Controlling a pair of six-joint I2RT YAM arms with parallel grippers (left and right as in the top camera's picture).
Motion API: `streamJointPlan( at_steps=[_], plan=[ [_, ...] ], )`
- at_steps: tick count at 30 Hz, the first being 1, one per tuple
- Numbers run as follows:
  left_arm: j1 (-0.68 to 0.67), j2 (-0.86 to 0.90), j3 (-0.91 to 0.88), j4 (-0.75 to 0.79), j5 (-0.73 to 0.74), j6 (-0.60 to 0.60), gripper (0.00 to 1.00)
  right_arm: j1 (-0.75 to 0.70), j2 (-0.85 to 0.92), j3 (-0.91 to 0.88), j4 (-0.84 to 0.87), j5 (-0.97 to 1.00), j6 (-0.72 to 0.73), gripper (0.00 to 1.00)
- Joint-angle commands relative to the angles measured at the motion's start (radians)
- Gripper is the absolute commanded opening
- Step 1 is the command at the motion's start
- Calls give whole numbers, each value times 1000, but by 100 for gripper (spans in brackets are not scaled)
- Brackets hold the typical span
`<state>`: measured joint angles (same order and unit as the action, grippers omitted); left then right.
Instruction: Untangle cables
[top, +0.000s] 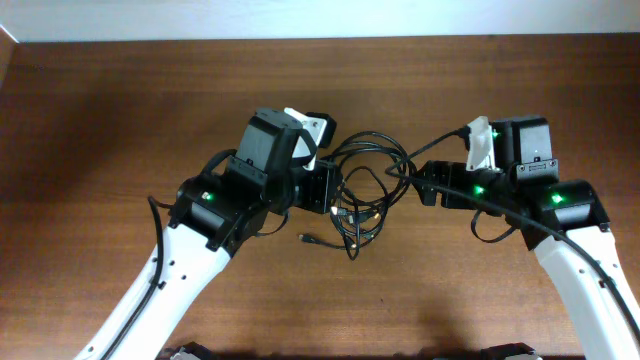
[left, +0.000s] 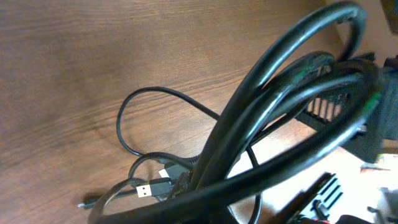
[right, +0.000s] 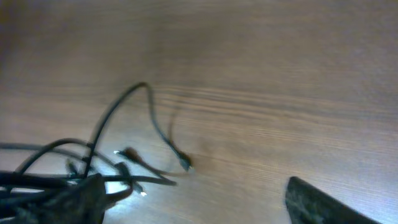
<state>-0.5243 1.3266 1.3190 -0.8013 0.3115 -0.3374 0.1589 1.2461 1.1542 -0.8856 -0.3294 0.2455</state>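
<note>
A tangle of black cables (top: 365, 195) lies on the wooden table between my two arms, with loops rising toward the back. My left gripper (top: 336, 192) is at the tangle's left side and appears shut on the cables. In the left wrist view thick cable loops (left: 273, 118) cross very close to the camera and hide the fingers, and a USB plug (left: 146, 190) lies below them. My right gripper (top: 424, 184) is at the tangle's right edge. Its fingers (right: 199, 208) stand wide apart and open, the left one against the cables (right: 56, 180). Loose plug ends (right: 185, 163) lie on the table.
Brown wooden table (top: 120, 110) all round, with a pale wall edge along the back. A cable end (top: 303, 239) sticks out toward the front of the tangle. One cable (top: 450, 135) runs up over the right wrist.
</note>
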Motion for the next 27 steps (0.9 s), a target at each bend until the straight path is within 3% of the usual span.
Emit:
streamJointPlan(
  at_steps=[1,6,15,24,27],
  plan=[
    [2,-30,0,6,-17,56,0,3,-24,19,12,-149,-60,85],
    [2,-30,0,7,-34,55,0,3,-67,19,14,-213,-156,78],
    [2,-30,0,11,-66,-13,0,5,-167,19,7,-218,-225,76],
    [2,-30,0,82,110,-12,0,5,-162,19,0,-332,-492,76],
    [1,-30,0,89,161,4,0,5,-148,19,17,-309,-530,69]
  ],
)
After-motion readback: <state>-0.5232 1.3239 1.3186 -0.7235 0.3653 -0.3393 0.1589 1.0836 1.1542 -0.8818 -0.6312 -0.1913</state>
